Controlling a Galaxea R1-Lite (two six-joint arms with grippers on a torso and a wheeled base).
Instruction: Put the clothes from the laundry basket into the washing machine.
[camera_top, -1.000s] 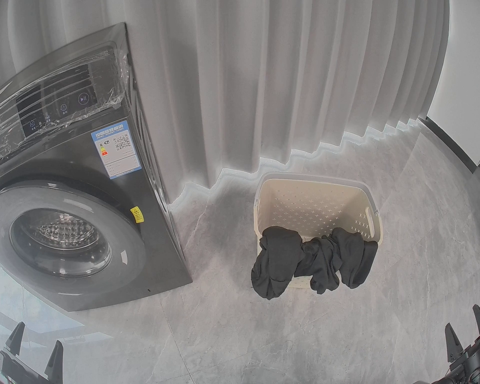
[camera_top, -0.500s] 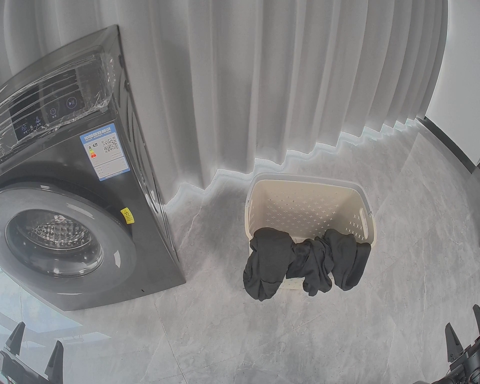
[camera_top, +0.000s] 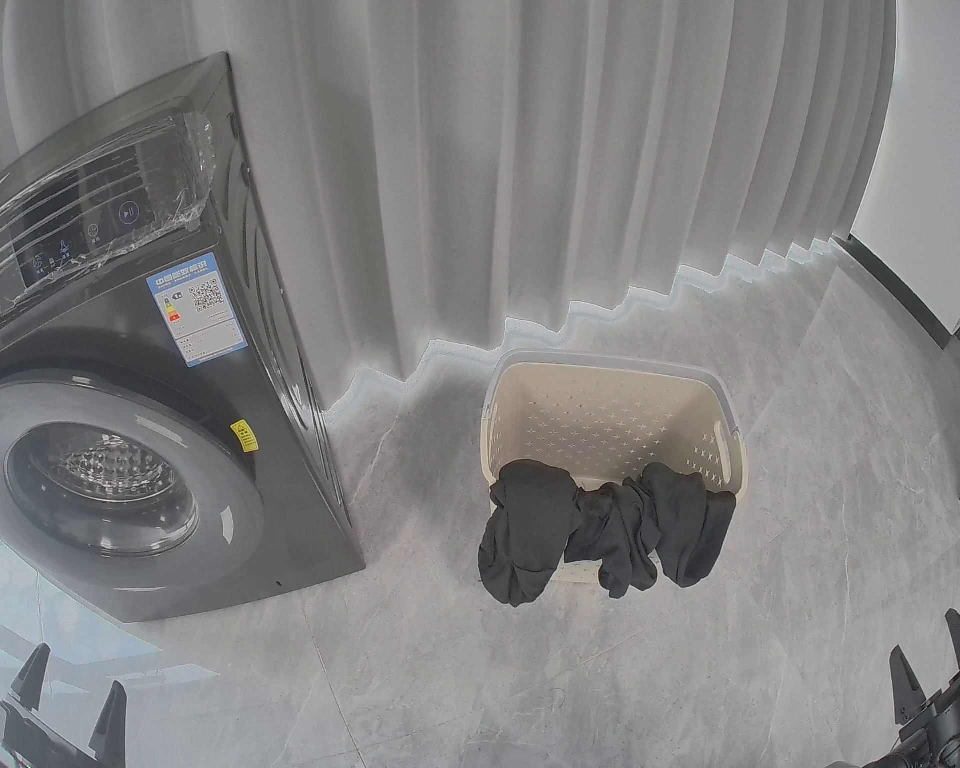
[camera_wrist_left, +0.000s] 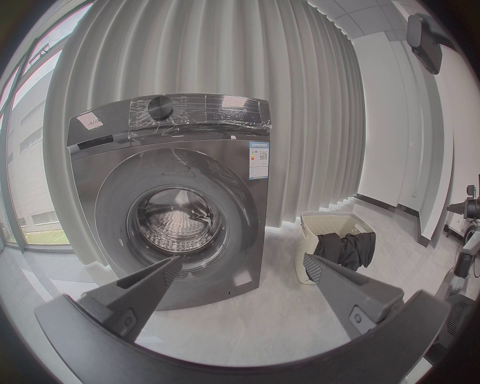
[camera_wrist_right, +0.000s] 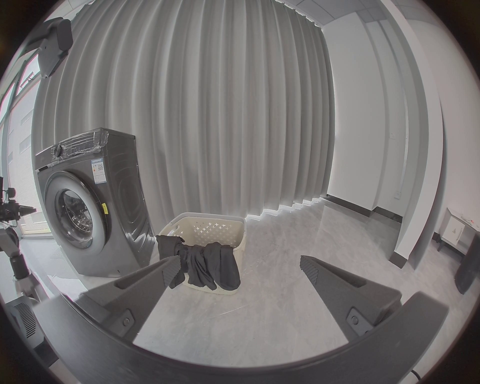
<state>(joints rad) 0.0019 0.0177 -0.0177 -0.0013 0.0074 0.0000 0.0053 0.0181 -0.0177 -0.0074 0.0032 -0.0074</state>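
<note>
The washing machine (camera_top: 150, 420) stands at the left of the head view, its door apparently shut. Right of centre sits the laundry basket (camera_top: 610, 420), with dark clothes (camera_top: 600, 525) draped over its near rim. The left gripper (camera_wrist_left: 241, 261) and right gripper (camera_wrist_right: 240, 261), jaws spread and empty, are well apart from it; better to approach first, then pinch a thick fold.

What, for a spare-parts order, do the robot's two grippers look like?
Left gripper and right gripper match: matte dark grey, two wedge-shaped fingers tapering to points, cross-hatched grip pads inside the tips, one screw near each finger's base.
</note>
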